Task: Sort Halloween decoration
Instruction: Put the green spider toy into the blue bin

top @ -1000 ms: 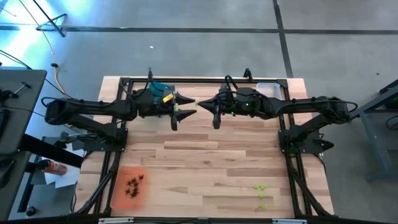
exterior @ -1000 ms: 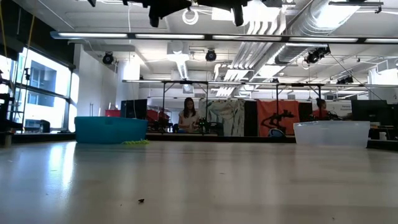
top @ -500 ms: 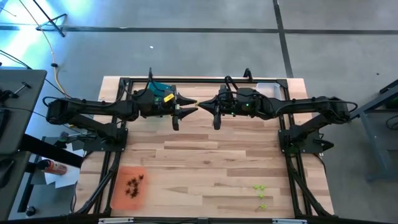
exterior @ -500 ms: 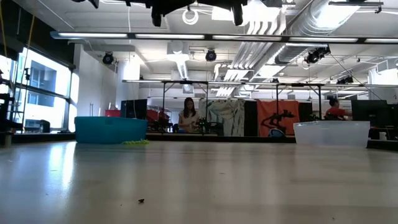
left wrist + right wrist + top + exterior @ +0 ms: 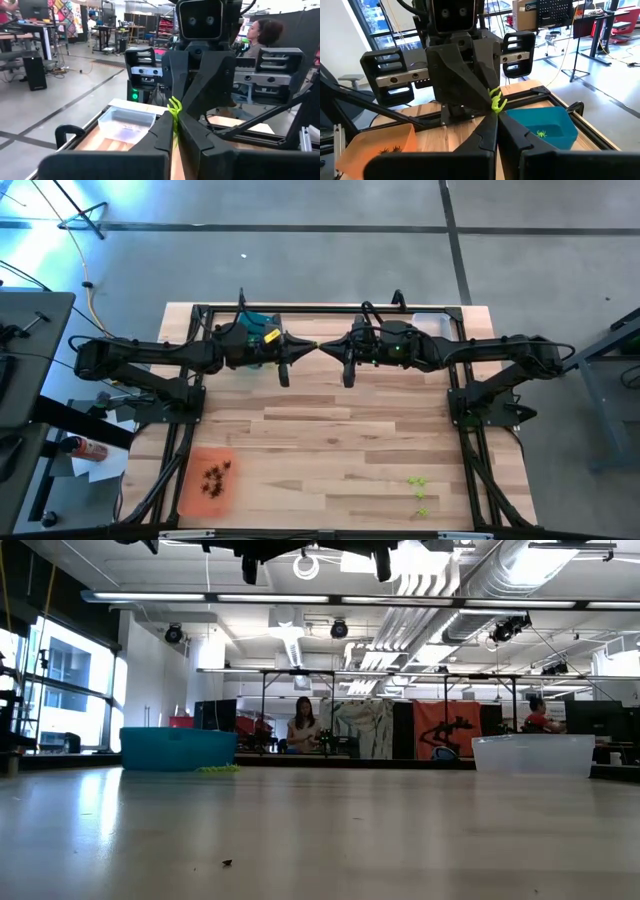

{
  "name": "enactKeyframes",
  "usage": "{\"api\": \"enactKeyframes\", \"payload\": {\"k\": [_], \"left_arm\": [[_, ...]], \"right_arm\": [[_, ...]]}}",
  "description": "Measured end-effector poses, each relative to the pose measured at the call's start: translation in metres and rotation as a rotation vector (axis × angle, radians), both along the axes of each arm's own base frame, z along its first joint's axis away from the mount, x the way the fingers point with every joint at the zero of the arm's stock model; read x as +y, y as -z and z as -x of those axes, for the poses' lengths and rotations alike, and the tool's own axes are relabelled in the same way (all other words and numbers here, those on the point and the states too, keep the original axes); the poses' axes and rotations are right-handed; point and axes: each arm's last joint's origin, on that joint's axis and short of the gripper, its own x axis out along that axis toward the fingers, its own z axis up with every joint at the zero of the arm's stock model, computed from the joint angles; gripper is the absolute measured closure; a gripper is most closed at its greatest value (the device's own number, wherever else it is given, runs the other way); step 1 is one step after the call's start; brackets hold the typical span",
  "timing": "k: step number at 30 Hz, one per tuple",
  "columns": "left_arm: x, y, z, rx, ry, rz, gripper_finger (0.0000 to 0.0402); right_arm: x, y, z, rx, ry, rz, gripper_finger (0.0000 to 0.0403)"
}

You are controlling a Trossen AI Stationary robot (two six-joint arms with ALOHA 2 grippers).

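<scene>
Both arms are raised over the table's far middle, their grippers meeting tip to tip. A lime green spiky trinket hangs in the air between them. My left gripper comes from the table's left and is shut on it. My right gripper comes from the right and is shut on it too. Dark trinkets lie in the orange tray. More lime green trinkets lie loose on the table near its front right. My left gripper pinches the trinket's near side between its two fingertips, level, from the table's left. The trinket's legs stick up above the tips, clear of the table. My right gripper pinches the trinket's other side between its two fingertips, roughly level, from the table's right. The trinket stays high above the table, legs spread upward.
A teal tray with a green trinket in it stands at the far left, under my left arm. A clear tray stands at the far right. People show in the room behind.
My left gripper has shut its wide-open fingers onto the green trinket that my right gripper holds. Both arms have kept their places, and the trinket has not moved.
</scene>
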Motion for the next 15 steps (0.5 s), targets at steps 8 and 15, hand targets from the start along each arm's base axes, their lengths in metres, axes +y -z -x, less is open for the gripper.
{"api": "enactKeyframes", "payload": {"k": [8, 15], "left_arm": [[0.005, -0.001, 0.007, 0.046, -0.101, -0.043, 0.0401], [0.027, 0.001, 0.052, 0.281, -0.35, 0.024, 0.0401]], "right_arm": [[-0.004, 0.0, 0.005, 0.045, 0.079, 0.05, 0.0342], [-0.015, 0.002, 0.034, 0.236, 0.309, 0.052, 0.0203]]}}
